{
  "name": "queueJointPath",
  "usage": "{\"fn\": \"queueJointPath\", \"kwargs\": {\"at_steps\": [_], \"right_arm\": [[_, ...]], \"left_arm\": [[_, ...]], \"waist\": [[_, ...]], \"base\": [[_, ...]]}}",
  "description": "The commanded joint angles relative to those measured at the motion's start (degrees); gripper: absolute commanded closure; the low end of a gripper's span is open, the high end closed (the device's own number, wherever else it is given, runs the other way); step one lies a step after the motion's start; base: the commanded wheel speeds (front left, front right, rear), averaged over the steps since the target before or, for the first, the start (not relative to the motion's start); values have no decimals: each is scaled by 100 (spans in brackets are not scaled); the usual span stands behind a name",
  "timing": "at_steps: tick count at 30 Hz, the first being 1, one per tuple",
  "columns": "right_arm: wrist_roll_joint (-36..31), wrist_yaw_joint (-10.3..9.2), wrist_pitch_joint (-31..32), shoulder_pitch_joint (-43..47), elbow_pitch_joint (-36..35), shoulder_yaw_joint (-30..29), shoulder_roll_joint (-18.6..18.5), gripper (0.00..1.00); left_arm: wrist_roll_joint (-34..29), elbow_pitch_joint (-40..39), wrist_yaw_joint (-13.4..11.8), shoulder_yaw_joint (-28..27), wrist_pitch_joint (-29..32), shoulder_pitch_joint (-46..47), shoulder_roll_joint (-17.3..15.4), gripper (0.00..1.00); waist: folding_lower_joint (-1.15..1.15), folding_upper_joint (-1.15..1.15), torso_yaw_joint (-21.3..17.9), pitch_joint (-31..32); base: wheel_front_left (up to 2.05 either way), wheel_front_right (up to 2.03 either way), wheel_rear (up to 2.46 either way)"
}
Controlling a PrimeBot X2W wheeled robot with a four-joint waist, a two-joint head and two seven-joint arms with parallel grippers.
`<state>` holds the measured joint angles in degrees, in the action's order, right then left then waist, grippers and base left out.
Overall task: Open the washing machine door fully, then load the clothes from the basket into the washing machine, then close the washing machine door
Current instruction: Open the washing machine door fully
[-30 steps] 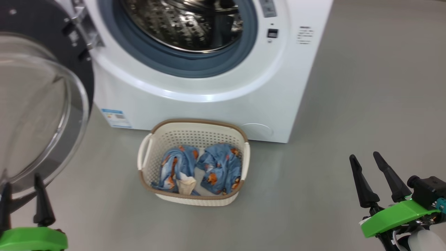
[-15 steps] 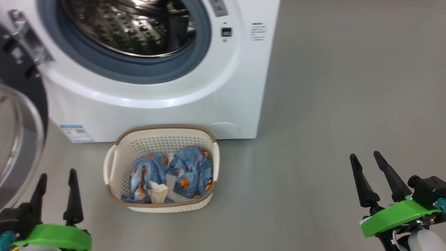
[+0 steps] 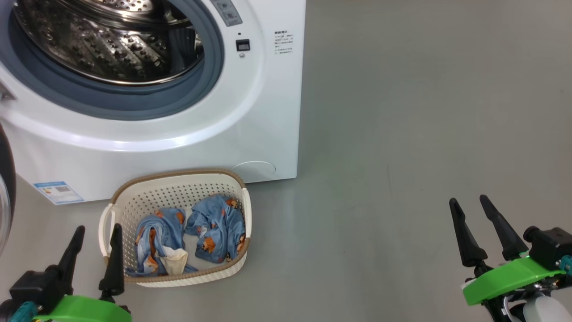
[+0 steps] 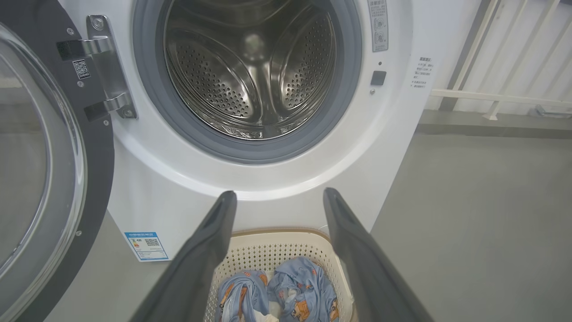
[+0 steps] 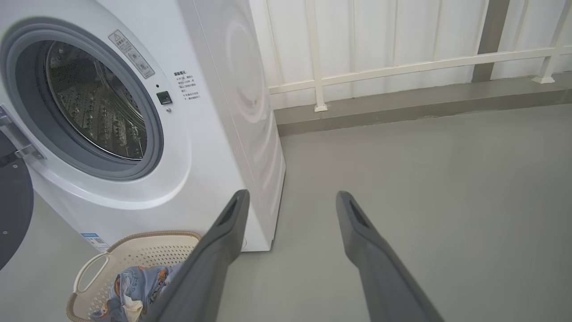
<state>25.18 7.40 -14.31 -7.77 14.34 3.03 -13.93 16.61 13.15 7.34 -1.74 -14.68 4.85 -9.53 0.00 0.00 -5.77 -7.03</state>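
- Washing machine door [image 4: 49, 170] is swung wide to the left of the opening, inner side and glass bowl facing out, hanging on its hinge [image 4: 105, 67]. Looks fully open to me, so step one reads as done.
- Washing machine [image 3: 178, 134]: drum [image 4: 254, 76] exposed and nothing in it, grey gasket [image 4: 149, 103] unobstructed.
- Basket [image 3: 174, 197] sits on the floor [image 3: 380, 134] just in front of the machine, below the opening. That makes a short lift from basket to drum.
- Clothes [image 3: 214, 230]: both pieces in the basket, side by side, the left one showing cream lining. Loading not started.
- Left end effector [image 3: 98, 228]: fingers spread, holding nothing, just beside the basket's left handle. In the left wrist view its fingers frame the basket, so it's the likely picker.
- Right end effector [image 3: 467, 200]: fingers spread, holding nothing, well apart from the basket, over bare floor.
- In the way: the open door crowds the left arm's outer side. Basket's back wall sits close under the machine front, so lift up before going forward.
- Around: blue label [image 3: 58, 192] low on the front, white railing [image 5: 402, 67] behind. Neither matters.
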Motion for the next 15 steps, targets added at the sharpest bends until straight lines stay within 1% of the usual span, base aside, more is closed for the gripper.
{"fn": "queueJointPath", "kwargs": {"at_steps": [1,15], "right_arm": [[-8,9,-69,83,-152,93,-43,0],[-29,9,-69,44,-181,34,40,0]], "left_arm": [[66,-170,14,-179,-32,72,-185,0],[206,-227,14,-199,-32,143,-183,0]], "waist": [[0,0,-22,2],[0,0,3,-83]], "base": [[0,0,0],[0,0,0]]}}
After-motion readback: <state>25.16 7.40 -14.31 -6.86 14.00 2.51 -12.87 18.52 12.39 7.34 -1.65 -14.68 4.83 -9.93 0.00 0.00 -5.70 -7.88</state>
